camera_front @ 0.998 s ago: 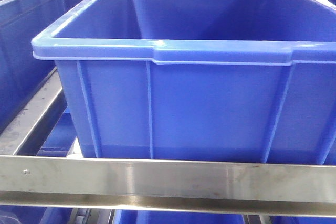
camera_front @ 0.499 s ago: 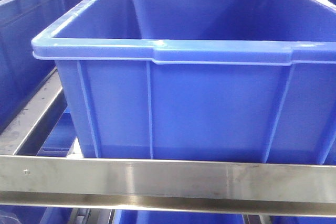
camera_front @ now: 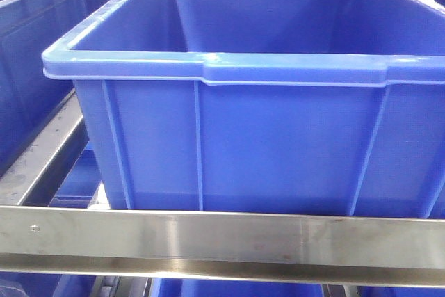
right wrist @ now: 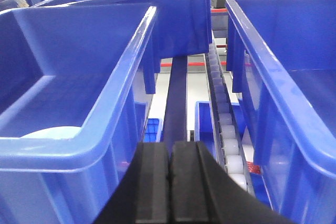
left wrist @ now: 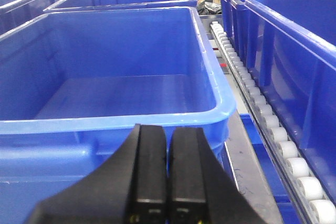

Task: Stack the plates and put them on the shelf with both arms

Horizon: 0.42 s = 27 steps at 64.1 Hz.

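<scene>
Blue crates fill every view, sitting on steel racking with roller tracks between them. My left gripper [left wrist: 168, 171] is clenched, its two black fingers pressed flat together with nothing between them, and the arm is held level, pointing over the near rim of a big blue crate [left wrist: 121, 77] at 12 o'clock. At 2 o'clock from it a row of white rollers [left wrist: 262, 114] runs away beside another crate. My right gripper [right wrist: 170, 182] is likewise clenched on nothing, level, aimed down the gap between two crates, with a second roller track [right wrist: 223, 114] at 1 o'clock. At 9 o'clock from that gripper, inside the left-hand crate [right wrist: 79, 77], I see a pale rounded edge that may be one of the plates [right wrist: 52, 132]; I cannot tell for certain. From the front camera, the shelf rail [camera_front: 222, 238] crosses the bottom, under a large crate [camera_front: 243, 137].
</scene>
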Tool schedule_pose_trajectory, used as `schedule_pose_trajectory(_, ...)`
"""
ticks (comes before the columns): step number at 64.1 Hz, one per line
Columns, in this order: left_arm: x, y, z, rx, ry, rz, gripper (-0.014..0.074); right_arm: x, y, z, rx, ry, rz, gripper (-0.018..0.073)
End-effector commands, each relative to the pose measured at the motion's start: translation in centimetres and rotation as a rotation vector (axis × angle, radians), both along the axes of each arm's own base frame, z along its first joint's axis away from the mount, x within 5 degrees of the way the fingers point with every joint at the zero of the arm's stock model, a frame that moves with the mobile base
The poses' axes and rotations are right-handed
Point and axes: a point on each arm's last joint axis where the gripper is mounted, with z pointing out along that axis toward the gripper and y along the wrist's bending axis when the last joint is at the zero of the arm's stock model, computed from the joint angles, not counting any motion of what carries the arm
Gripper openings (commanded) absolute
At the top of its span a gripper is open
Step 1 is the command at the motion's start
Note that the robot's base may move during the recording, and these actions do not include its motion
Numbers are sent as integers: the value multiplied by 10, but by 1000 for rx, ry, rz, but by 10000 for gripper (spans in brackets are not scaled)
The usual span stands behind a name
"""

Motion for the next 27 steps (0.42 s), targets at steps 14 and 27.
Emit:
schedule_pose_trajectory(14, -2, 2, 7, -15, -99, 20, 80, -3, 0, 9, -14, -105, -9, 49)
schedule_pose_trajectory(27, -2, 2, 7, -15, -99, 20, 80, -3, 0, 9, -14, -105, -9, 49)
